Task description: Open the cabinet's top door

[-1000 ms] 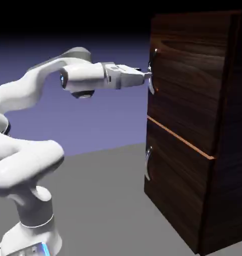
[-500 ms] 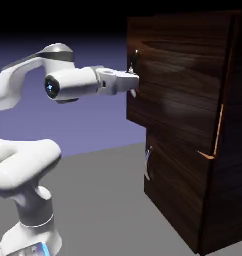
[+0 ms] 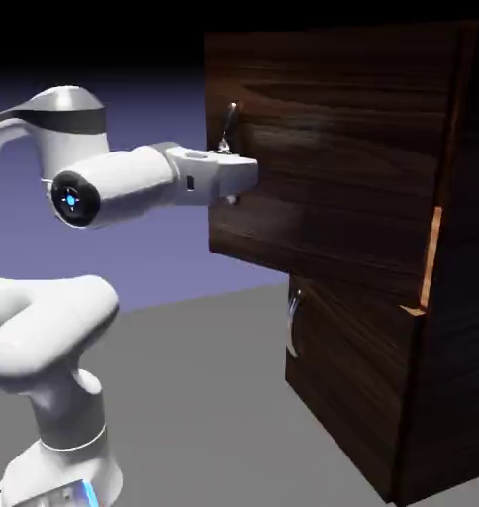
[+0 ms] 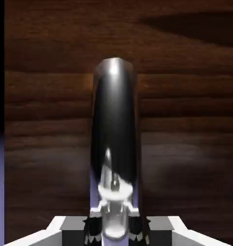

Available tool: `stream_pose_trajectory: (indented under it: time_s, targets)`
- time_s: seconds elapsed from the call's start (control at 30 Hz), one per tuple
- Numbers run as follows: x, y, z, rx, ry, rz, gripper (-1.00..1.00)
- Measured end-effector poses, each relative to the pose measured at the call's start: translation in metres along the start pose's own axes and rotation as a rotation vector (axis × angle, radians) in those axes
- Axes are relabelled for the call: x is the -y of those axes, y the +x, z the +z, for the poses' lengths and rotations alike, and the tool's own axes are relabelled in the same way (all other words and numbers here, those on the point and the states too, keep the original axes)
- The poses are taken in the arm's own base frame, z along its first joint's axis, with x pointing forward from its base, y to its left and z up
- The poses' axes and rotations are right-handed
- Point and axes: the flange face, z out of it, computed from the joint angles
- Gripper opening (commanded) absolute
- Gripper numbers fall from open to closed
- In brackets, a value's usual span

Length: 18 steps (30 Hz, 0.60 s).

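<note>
The tall dark wood-grain cabinet [image 3: 451, 297] fills the exterior view's right. Its top door [image 3: 323, 158] stands swung out toward the arm, with an orange-tan inner edge [image 3: 432, 253] showing at the hinge side. My gripper [image 3: 245, 176] is shut on the top door's silver handle [image 3: 227, 129] near the door's free edge. In the hand view the handle [image 4: 114, 129] rises as a shiny dark bar between my fingertips [image 4: 93, 229], with the door's wood [image 4: 186, 96] behind it.
The shorter lower door [image 3: 347, 386] is closed, its silver handle [image 3: 293, 322] at its left edge. The white arm's base [image 3: 65, 436] stands at the lower left on the grey floor [image 3: 214, 416].
The gripper closed on the handle and moved to the exterior view's left, and the top door swung out from closed to clearly ajar.
</note>
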Motion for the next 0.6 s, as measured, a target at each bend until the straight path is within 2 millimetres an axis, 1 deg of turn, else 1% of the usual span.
stream_pose_trajectory:
  time_s: [0.3,0.43,0.6]
  targets:
    - [-0.024,0.024,-0.059,0.137,0.137,0.0,-1.0]
    - [-0.04,0.04,-0.088,0.21,0.21,0.0,-1.0]
    - [-0.065,0.065,-0.123,0.311,0.311,0.0,-1.0]
